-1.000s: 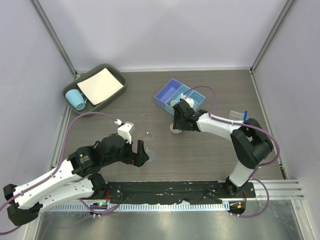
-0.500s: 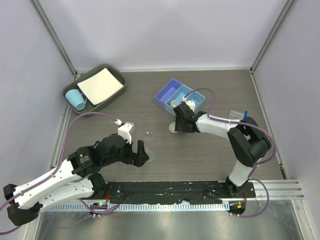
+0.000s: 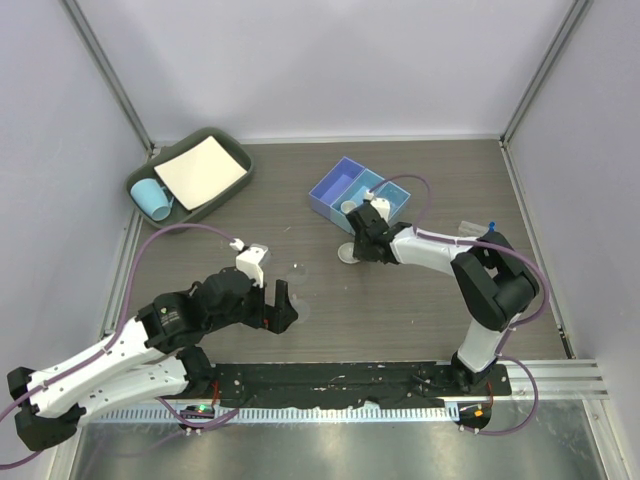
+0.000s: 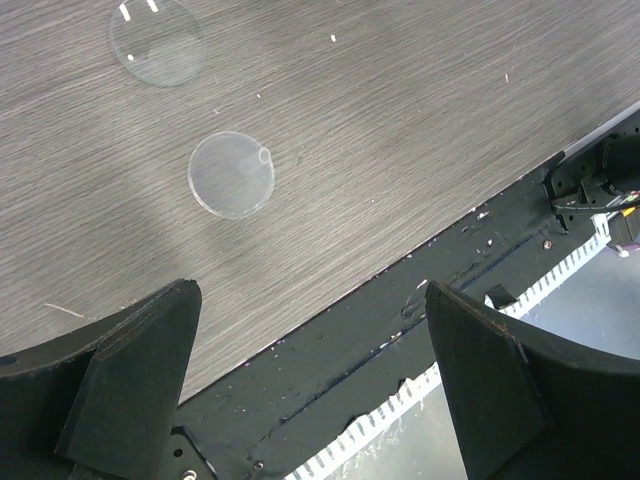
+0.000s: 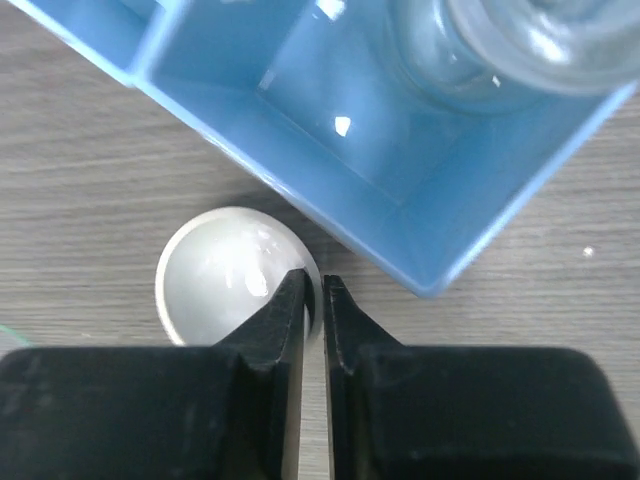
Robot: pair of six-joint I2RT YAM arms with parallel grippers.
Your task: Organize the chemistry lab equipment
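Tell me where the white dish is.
In the right wrist view, the white dish sits beside the blue box, its rim pinched by the right gripper.

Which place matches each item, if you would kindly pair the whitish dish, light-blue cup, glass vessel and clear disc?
1. whitish dish
2. light-blue cup
3. glass vessel
4. clear disc

A. in the green tray
B. rim pinched by the right end effector
C. on the table under the open left end effector
D. in the blue divided box

Pairs: 1-B, 2-A, 3-D, 4-C.
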